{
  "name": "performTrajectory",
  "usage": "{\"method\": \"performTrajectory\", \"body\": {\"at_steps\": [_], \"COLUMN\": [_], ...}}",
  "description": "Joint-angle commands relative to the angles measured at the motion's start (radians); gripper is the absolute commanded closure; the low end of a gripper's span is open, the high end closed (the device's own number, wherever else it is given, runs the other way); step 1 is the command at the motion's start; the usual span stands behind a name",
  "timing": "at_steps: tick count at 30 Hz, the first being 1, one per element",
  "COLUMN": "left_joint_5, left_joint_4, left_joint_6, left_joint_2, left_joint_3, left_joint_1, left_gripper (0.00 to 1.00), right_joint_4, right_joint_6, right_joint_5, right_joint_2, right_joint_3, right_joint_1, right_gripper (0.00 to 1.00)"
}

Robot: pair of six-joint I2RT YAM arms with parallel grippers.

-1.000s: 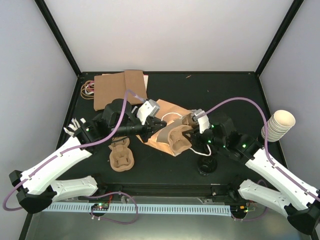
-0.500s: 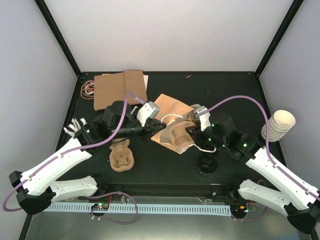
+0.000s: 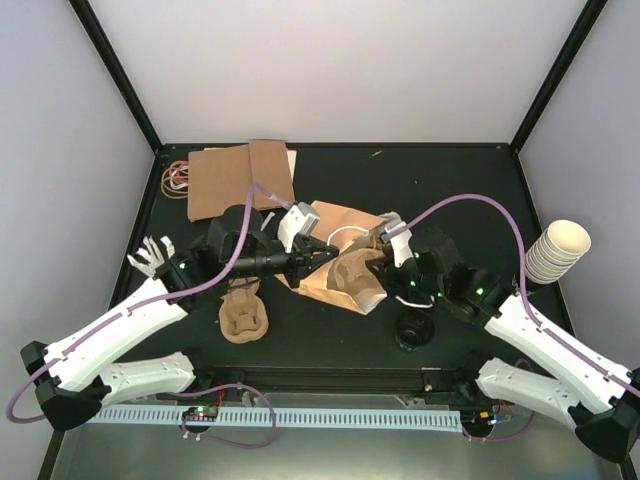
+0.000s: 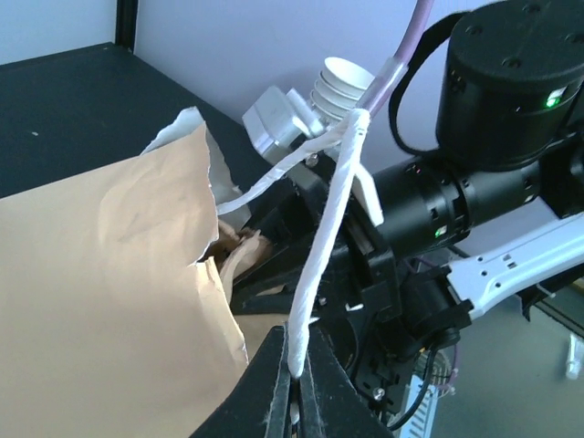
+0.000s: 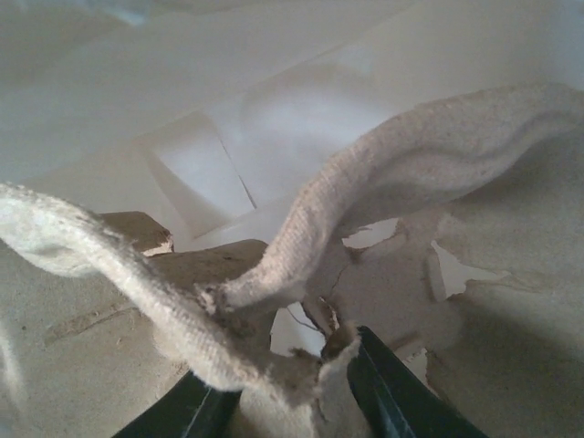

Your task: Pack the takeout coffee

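Booth: Handle first! The left pincer point(image 4: 294, 367) is clenched tight on the white twisted handle point(image 4: 328, 228) of the paper bag point(image 4: 100, 301), and the cord runs taut up from its tips.

Floor: And the bag is held upright by its handle over the middle of the counter point(image 3: 450, 190), mouth turned up. The right pincer point(image 5: 294, 401) is deep in that mouth, a dark finger on each side of a ragged edge of the pulp tray point(image 3: 352, 280). It doesn't have that edge gripped yet.

Booth: Where's the coffee?

Floor: I see one takeout coffee cup point(image 3: 413, 330), dark with a black lid. It stands on the counter just in front of the bag, beside the right arm and outside the bag. No pincer touches it.

Booth: A second pulp tray point(image 3: 243, 313) lies near the left arm, apart from the bag.

Floor: The stacked cream cups point(image 3: 555, 250) sit at the right wall, and flat brown bags point(image 3: 240, 175) lie at the back left.
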Motion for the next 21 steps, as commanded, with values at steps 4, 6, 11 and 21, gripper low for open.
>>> {"method": "performTrajectory", "body": {"at_steps": [4,6,11,21], "left_joint_5": [0.086,0.097,0.112,0.127], "left_joint_4": [0.131,0.141,0.144,0.177], "left_joint_6": [-0.073,-0.080,-0.087,-0.116], "left_joint_2": [0.000,0.004,0.000,0.007], "left_joint_3": [-0.004,-0.004,-0.005,-0.022], "left_joint_1": [0.003,0.004,0.004,0.004], "left_gripper": [0.99,0.99,0.98,0.98], "right_joint_4": [0.113,0.124,0.130,0.189], "right_joint_6": [0.028,0.035,0.033,0.016], "right_joint_5": [0.077,0.114,0.208,0.207], "right_joint_2": [0.003,0.010,0.035,0.017], "right_joint_3": [-0.051,-0.055,-0.057,-0.075], "right_joint_1": [0.072,0.100,0.152,0.221], "right_gripper": [0.70,0.70,0.70,0.70]}}
